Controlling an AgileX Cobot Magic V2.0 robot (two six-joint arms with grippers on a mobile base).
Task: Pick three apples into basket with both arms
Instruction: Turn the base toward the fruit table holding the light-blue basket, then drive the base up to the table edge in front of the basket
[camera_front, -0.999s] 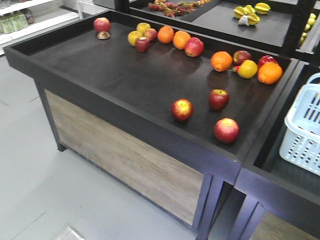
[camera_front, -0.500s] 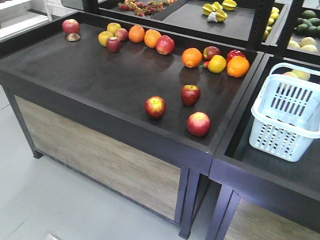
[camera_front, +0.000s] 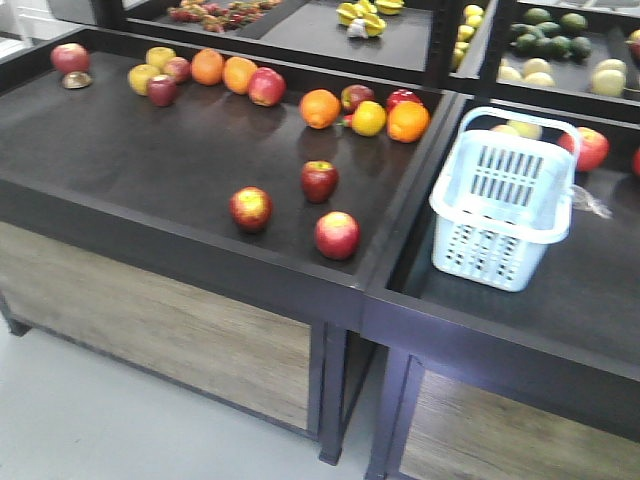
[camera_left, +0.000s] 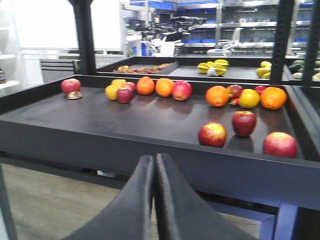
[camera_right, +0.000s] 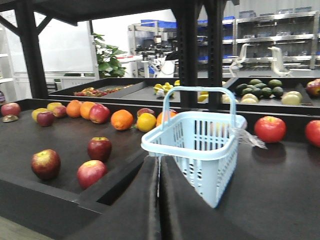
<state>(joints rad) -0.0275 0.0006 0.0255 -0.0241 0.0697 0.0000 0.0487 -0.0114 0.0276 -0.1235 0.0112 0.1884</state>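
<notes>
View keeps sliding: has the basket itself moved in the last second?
No. The basket sits just as close to the rail between the tables; the whole scene slid left together.

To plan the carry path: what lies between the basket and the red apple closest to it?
In the front view, no divider rim separates the apple from the basket; no fruit there.

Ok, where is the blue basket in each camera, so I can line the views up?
Front view: the basket stands right of centre, in the right-hand tray, close to the divider.
Left wrist view: not in it.
Right wrist view: the basket is at centre.
Shared landmark: the dark red apple, rearmost of the three near the left tray's front edge, shows in all three views.
</notes>
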